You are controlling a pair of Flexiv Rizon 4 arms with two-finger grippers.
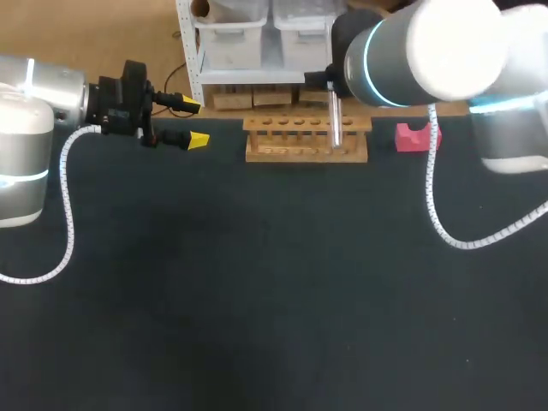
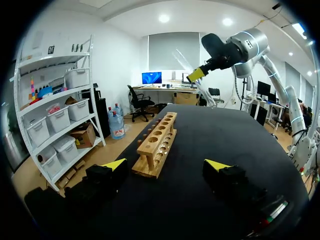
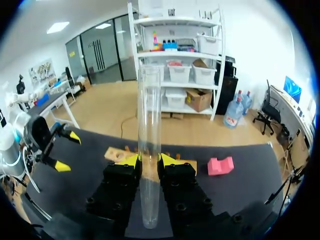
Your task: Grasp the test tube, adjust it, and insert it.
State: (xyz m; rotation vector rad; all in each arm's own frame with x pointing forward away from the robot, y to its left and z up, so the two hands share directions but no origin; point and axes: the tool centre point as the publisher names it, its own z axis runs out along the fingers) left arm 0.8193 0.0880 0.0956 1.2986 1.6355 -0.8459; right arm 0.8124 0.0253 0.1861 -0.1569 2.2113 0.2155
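At the far edge of the table (image 1: 257, 291), over the right end of the rack (image 1: 306, 141): the tube (image 1: 336, 120), pinched from two sides by the fingers of the right gripper (image 3: 149, 160). Clear glass, running out ahead of the yellow tips and back under the wrist, open mouth ahead, rounded end nearer the camera. From the left wrist, up in the air past the far end of the rack, tilted, in none of the holes. From the head camera, upright across the rack's last holes, lower end level with its front face; touching or not, impossible to tell. Right arm (image 1: 428, 43) in from the right, bulking large over the far right corner.

Left of the rack, near its end but apart from it: the left gripper (image 1: 193, 122), fingers spread wide, tips pointing toward the rack. From its own wrist, the rack ahead, lying between the two yellow tips.

Rack of pale wood, long side to the robot, a single row of round holes on top. Just right of it, a pink block (image 1: 413, 137), apart from the rack, partly behind the white coiled cable (image 1: 437, 218) of the right arm.
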